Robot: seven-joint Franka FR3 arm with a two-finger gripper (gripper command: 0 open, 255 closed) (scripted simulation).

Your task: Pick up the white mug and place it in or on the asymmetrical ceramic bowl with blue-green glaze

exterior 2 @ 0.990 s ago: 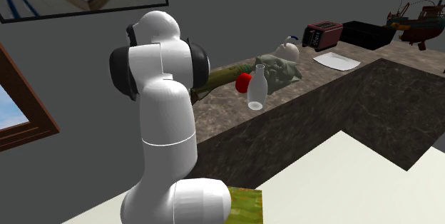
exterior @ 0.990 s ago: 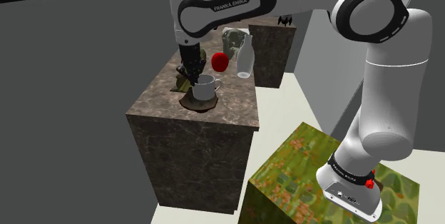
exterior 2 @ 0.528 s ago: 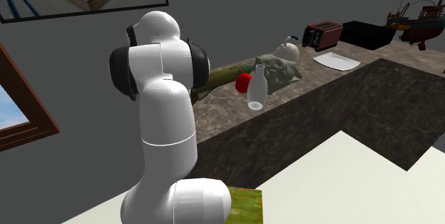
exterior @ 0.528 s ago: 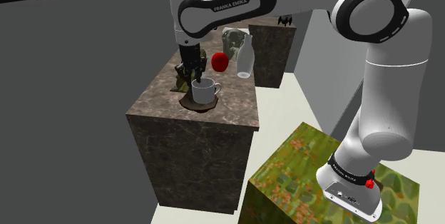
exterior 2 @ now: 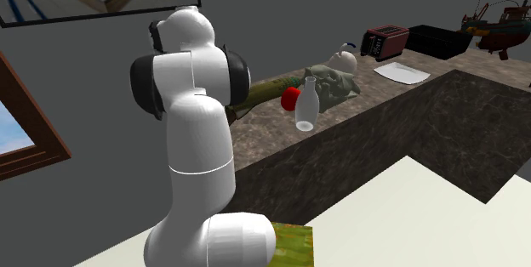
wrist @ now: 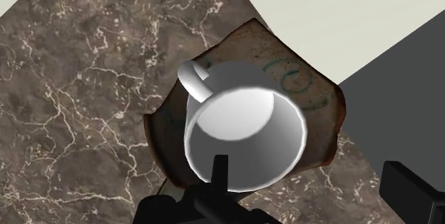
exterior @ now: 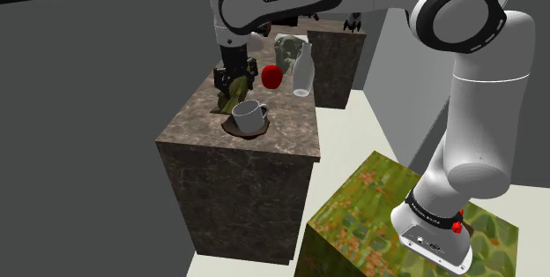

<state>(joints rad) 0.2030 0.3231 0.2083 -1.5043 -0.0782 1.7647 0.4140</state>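
White mug (exterior: 249, 116) lies tilted in the bowl (exterior: 236, 131), a shallow brown dish with blue-green marks inside, near the front end of the dark marble counter (exterior: 194, 125). In the wrist view the mug (wrist: 242, 133) leans with its mouth turned up toward the camera and its handle on the side away from the gripper. The bowl (wrist: 317, 98) shows around it on all sides.

The arm (exterior: 476, 99) rises upright from the green mottled stand (exterior: 361, 213) at the shoulder view's lower right and bends at the elbow near the top. Its forearm runs toward that view's left, and the wrist turns downward so the hand points at the counter.

The gripper (exterior: 232, 97) hangs above the mug, a little to its far left in the shoulder view, apart from it. In the wrist view the gripper (wrist: 314, 187) has its fingers (wrist: 220, 176) spread wide and clasps nothing. One finger shows in front of the mug's near rim and the other stands well off to the side, against the dark grey wall beyond the counter's edge.

Farther along the counter a red apple (exterior: 271, 76) and a clear bottle (exterior: 302, 71) stand just beside each other, well apart from the bowl. In the second exterior view the arm (exterior 2: 191, 138) covers the near end of the counter (exterior 2: 391, 112).
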